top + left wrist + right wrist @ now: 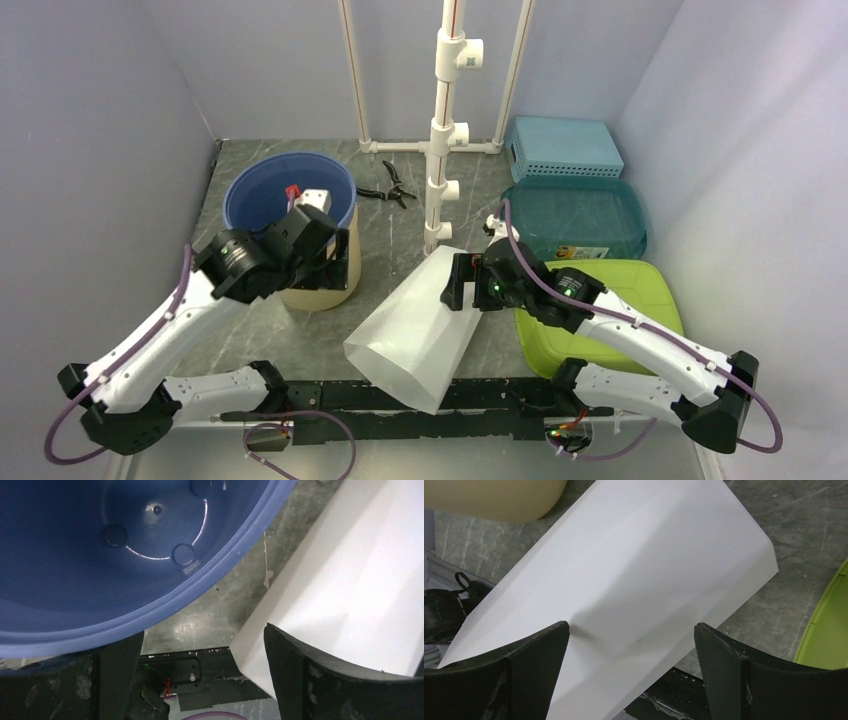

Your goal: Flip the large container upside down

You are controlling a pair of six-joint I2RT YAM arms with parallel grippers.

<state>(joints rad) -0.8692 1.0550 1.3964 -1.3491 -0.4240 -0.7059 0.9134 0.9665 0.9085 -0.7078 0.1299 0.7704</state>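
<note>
The large white translucent container (pixel 415 330) lies on its side in the middle of the table, wide end toward the front rail; it also shows in the left wrist view (pixel 350 580) and the right wrist view (pixel 624 580). My right gripper (pixel 462 282) is open and empty, with its jaws spread just above the container's narrow far end (pixel 631 650). My left gripper (pixel 310 215) is open and empty at the rim of a blue tub (pixel 270 190), which sits in a cream container (pixel 335 285). In the left wrist view the gripper (pixel 202 665) hangs beside the tub (pixel 100 555).
A lime green tray (pixel 600 300) lies right of the white container, with a dark teal tray (pixel 575 215) and a light blue basket (pixel 563 147) behind it. A white pipe post (pixel 445 130) stands at centre back, with black pliers (pixel 388 185) next to it.
</note>
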